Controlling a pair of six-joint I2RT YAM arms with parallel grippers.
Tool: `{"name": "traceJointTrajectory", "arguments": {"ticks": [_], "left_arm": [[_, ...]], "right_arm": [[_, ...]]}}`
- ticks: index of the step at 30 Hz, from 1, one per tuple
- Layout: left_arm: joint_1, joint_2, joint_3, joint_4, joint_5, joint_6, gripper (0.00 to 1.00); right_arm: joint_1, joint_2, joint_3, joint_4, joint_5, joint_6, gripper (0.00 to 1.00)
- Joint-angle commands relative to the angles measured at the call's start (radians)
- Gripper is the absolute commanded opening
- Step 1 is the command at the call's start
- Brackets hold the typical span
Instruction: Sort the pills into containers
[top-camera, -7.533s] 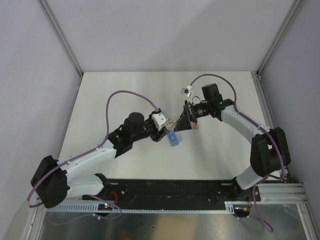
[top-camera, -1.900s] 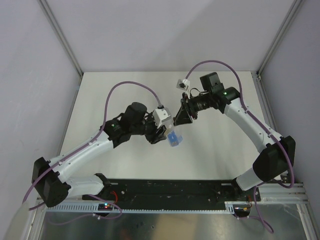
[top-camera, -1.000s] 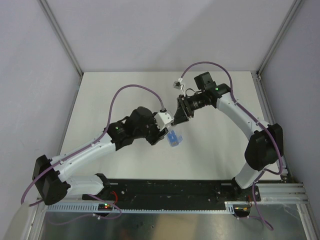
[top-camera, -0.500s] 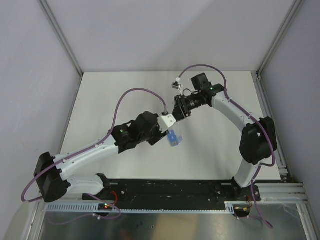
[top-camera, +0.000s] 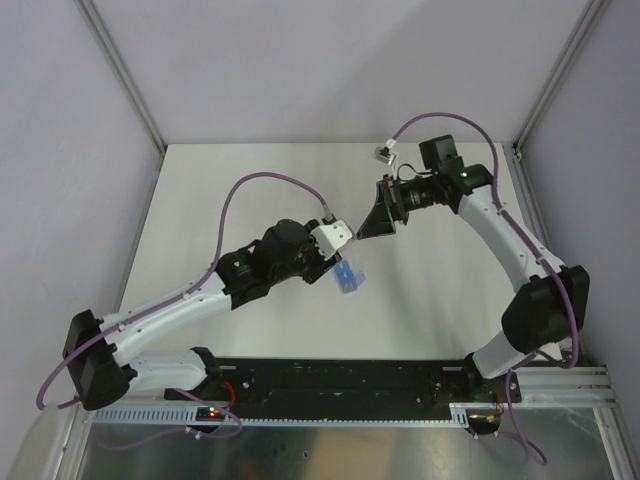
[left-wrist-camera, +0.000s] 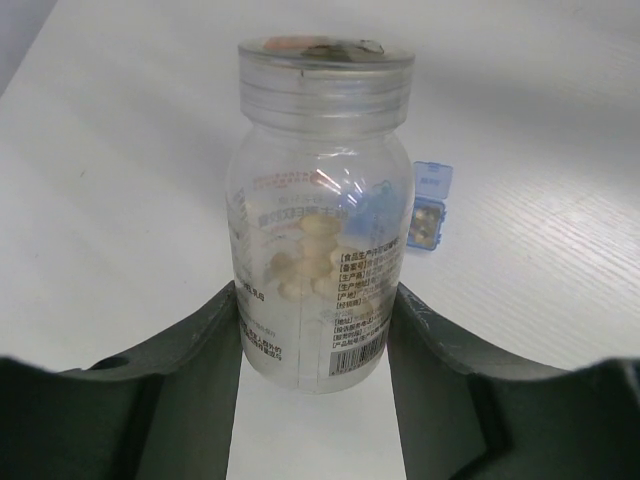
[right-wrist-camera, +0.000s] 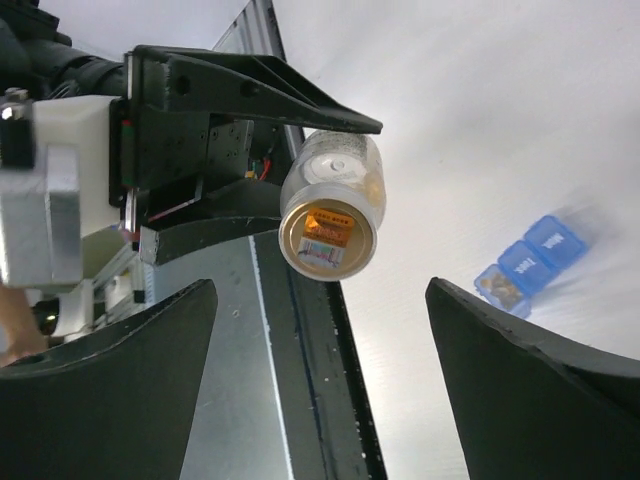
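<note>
A: White tabletop (top-camera: 430, 300), pale grey walls around it. What does the left tool (left-wrist-camera: 315, 310) have?

B: It is clamped on a clear pill bottle (left-wrist-camera: 320, 190), one finger on each side of the lower body, over the printed label (left-wrist-camera: 345, 300). Pale pills (left-wrist-camera: 305, 255) are heaped inside.

A: Is it capped?

B: A clear threaded cap (left-wrist-camera: 325, 65) sits on it. In the right wrist view the bottle's end shows as an orange-gold disc with a small sticker (right-wrist-camera: 327, 240). Whether that colour is a seal under the cap, I can't tell.

A: And the right tool (right-wrist-camera: 320, 300)?

B: Its fingers are spread wide and grip no object. It faces the capped end of the bottle and stands apart from it.

A: Where is the blue pill organizer (top-camera: 346, 278)?

B: It lies on the tabletop near the middle, just beside the tip of the left tool. It is a strip of three joined compartments. The end one has its lid (left-wrist-camera: 433, 180) raised, with a few brownish pieces (left-wrist-camera: 424, 226) in it. The other two show lettered lids.

A: Does the bottle touch it?

B: No. In the right wrist view the bottle is up in the left tool's fingers and the organizer lies off to one side. From the left wrist it sits beyond the bottle, partly hidden behind it.
</note>
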Motion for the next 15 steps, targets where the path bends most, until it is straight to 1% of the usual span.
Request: {"name": "traceJointTrajectory", "arguments": {"ticks": [1,3,6,9,12,15], "left_arm": [[0.014,-0.054,0.008,0.027,0.115,0.021,0.00],[0.030,-0.063,0.026,-0.001,0.200,0.021,0.00],[0.075,-0.067,0.071,-0.086,0.406,0.027,0.00],[0.111,-0.064,0.131,-0.184,0.603,0.053,0.00],[0.126,-0.063,0.172,-0.261,0.718,0.071,0.00],[0.131,-0.056,0.200,-0.301,0.799,0.062,0.00]], "right_arm": [[-0.030,-0.105,-0.009,-0.050,0.025,-0.096,0.93],[-0.032,-0.147,-0.012,-0.068,0.052,-0.137,0.94],[-0.020,-0.213,-0.014,-0.080,0.084,-0.212,0.95],[0.020,-0.273,-0.016,-0.077,0.143,-0.288,0.96],[0.066,-0.323,-0.019,-0.066,0.193,-0.341,0.96],[0.089,-0.342,-0.013,-0.085,0.178,-0.378,0.96]]}}
